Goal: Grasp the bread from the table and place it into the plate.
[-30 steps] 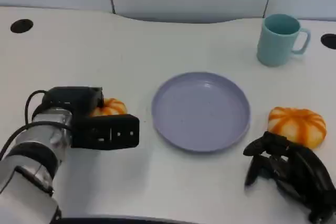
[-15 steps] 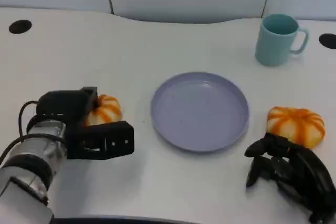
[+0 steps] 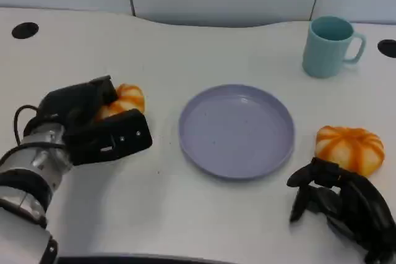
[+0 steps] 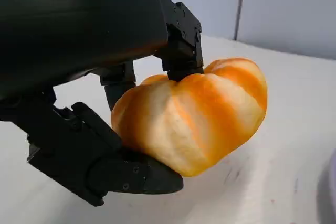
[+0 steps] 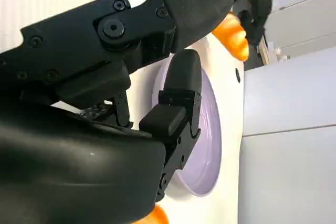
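An orange-and-white striped bread (image 3: 125,98) sits in my left hand (image 3: 93,128), left of the lilac plate (image 3: 237,131). In the left wrist view the bread (image 4: 194,119) is gripped between fingers (image 4: 178,40) on one side and a thumb (image 4: 121,174) on the other, and looks slightly raised off the table. A second striped bread (image 3: 349,148) lies on the table right of the plate. My right hand (image 3: 343,205) rests just in front of it, fingers apart and holding nothing. The right wrist view shows the plate (image 5: 207,129) beyond its fingers (image 5: 178,98).
A teal mug (image 3: 330,46) stands at the back right, beyond the plate. Two dark round holes (image 3: 25,29) sit in the white tabletop at the far left and far right edges. Bare table lies between plate and front edge.
My left hand has tilted and closed around the bread, carrying it a little away from me. The right hand, plate, mug and second bread have stayed put.
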{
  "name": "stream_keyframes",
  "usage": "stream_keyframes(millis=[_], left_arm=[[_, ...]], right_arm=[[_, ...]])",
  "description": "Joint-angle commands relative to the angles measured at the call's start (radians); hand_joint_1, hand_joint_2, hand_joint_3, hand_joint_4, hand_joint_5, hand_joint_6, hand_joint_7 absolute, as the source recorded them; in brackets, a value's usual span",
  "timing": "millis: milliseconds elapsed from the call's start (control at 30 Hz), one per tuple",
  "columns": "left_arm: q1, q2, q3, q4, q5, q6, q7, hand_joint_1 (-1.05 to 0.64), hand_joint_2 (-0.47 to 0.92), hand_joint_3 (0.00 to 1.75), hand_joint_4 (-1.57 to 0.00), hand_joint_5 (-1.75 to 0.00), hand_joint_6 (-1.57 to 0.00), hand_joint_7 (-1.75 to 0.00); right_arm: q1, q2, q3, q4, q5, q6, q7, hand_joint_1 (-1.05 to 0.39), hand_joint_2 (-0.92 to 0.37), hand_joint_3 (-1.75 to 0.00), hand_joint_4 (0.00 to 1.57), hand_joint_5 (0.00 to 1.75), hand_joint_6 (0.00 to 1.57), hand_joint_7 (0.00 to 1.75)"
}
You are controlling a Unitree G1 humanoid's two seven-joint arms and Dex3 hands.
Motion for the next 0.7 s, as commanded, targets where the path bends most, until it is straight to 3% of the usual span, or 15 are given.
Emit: stream_keyframes(millis=[33,467,700], left_arm=[[-0.038,0.015,0.002,-0.027,0.0,-0.071,0.034,-0.07,0.6,0.65,-0.76,-1.75,-0.59,-1.75],[-0.101,-0.045,-0.066,-0.056,0.063,-0.188,0.082,-0.15,0.63,0.66,-0.82,-1.75,-0.62,-1.75],[-0.138,-0.127,-0.108,-0.047,0.097,-0.189,0.089,-0.16,0.55,0.88,-0.92,-1.75,-0.7,-1.75]], right_arm=[[0.026,-0.001,0.0,0.026,0.001,0.028,0.002,-0.53,-0.92,-0.15,0.64,1.6,0.72,1.03],[0.02,0.001,0.002,0.023,0.004,0.046,-0.008,-0.52,-0.92,-0.13,0.65,1.62,0.72,1.04],[0.01,-0.002,0.002,0.048,0.005,0.041,-0.005,-0.53,-0.92,-0.12,0.64,1.61,0.72,1.04]])
